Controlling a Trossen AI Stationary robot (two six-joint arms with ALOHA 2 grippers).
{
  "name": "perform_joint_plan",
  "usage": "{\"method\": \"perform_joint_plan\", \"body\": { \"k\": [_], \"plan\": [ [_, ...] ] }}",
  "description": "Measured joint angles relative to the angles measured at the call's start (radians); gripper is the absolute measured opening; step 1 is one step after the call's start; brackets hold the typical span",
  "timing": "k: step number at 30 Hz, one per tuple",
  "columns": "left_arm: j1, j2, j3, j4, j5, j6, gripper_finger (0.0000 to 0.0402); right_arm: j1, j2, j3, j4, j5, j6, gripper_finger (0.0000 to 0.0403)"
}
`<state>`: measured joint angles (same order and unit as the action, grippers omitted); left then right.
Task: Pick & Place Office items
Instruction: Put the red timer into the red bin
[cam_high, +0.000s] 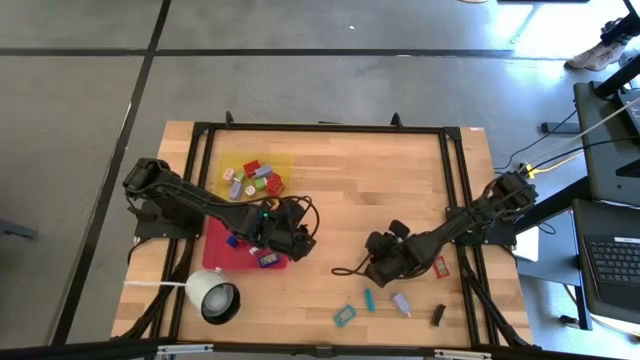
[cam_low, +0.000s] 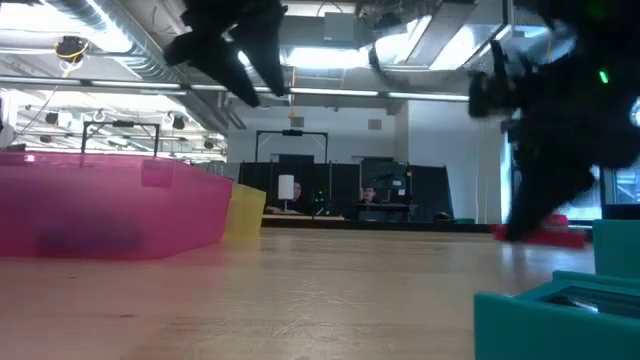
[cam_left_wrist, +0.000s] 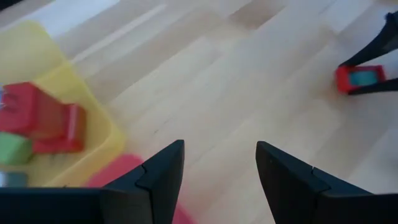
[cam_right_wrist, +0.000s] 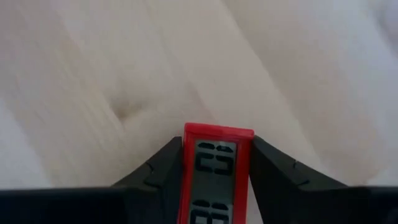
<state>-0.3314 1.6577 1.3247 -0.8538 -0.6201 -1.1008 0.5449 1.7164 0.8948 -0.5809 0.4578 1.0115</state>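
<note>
Two dark robot arms work at one wooden table (cam_high: 340, 190). Two flat trays lie on it, one yellow tray (cam_high: 225, 160) and one red tray (cam_high: 213, 250). One white lamp (cam_high: 210, 293) stands near the front edge. Five small pieces lie loose on the bare wood: a red-framed piece (cam_high: 440, 266), two teal pieces (cam_high: 344, 316), a grey one (cam_high: 401, 303) and a black one (cam_high: 439, 315).

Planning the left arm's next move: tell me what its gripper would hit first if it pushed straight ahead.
Probably nothing: past the open left gripper lies only bare table. The red piece held by the right gripper sits off to one side.
</note>
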Motion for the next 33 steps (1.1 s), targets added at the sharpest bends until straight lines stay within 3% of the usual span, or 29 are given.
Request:
{"method": "perform_joint_plan", "body": {
  "k": [10, 21, 33],
  "plan": [
    [0.008, 0.000, 0.000, 0.276, 0.037, 0.145, 0.0196, 0.000, -0.054, 0.168, 0.023, 0.200, -0.334, 0.0151],
    [0.039, 0.048, 0.000, 0.502, 0.248, 0.205, 0.0197, 0.000, -0.054, 0.253, 0.227, 0.286, -0.753, 0.0155],
    [0.070, 0.050, 0.000, 0.547, 0.273, 0.147, 0.0197, 0.000, -0.054, 0.254, 0.256, 0.367, -0.874, 0.0157]
  ]
}}
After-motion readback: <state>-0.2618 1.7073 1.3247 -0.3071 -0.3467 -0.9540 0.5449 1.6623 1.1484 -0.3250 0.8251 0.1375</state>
